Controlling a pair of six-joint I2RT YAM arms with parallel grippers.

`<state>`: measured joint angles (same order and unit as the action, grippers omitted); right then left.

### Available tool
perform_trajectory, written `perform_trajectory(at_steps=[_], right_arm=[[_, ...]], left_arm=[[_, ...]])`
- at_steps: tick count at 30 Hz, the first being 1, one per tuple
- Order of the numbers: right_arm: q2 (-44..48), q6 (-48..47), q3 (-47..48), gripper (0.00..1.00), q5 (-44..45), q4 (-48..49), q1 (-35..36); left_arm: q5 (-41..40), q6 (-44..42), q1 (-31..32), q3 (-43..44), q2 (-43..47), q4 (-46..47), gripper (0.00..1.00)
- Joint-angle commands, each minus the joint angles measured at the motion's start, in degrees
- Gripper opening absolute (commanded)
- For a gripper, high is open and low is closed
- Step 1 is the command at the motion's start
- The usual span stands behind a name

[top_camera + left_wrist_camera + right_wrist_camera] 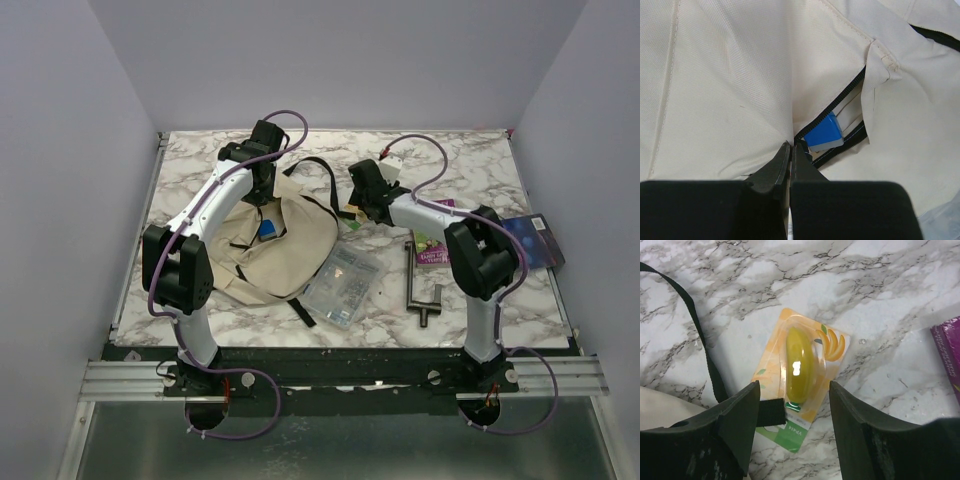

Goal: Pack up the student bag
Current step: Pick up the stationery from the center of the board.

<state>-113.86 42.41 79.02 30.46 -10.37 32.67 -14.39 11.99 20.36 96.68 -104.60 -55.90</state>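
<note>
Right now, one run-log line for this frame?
left fingers: shut on student bag by zip | right fingers: open over banana blister pack on table | blue box: inside bag

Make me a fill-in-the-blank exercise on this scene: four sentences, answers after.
1. The left gripper is pinched on the student bag fabric beside its black ____.
2. Inside the bag's opening sits a ____ object.
3. The right gripper has its jaws ____ above the yellow banana-shaped item.
4. The table has a ____ pattern.
Answers: zip; blue; open; marble.
</note>
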Motion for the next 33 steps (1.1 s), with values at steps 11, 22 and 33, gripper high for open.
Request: perform_trajectory(at_steps=[11,22,33], right_arm=[[-11.5,-4.6,8.6,0.49,4.6,-4.5,0.0],[-8.1,-8.3,5.8,0.24,9.0,-1.5,-1.3],[3.9,-16.9,1.7,0.12,0.6,2.2,-2.3]], left_arm=[[2.0,0.1,0.3,1.4,1.1,0.0,0.0],[2.3,0.1,0.3,1.7,0.6,-0.3,0.0],[1.5,-0.3,0.3,1.8,0.0,-0.5,0.0]])
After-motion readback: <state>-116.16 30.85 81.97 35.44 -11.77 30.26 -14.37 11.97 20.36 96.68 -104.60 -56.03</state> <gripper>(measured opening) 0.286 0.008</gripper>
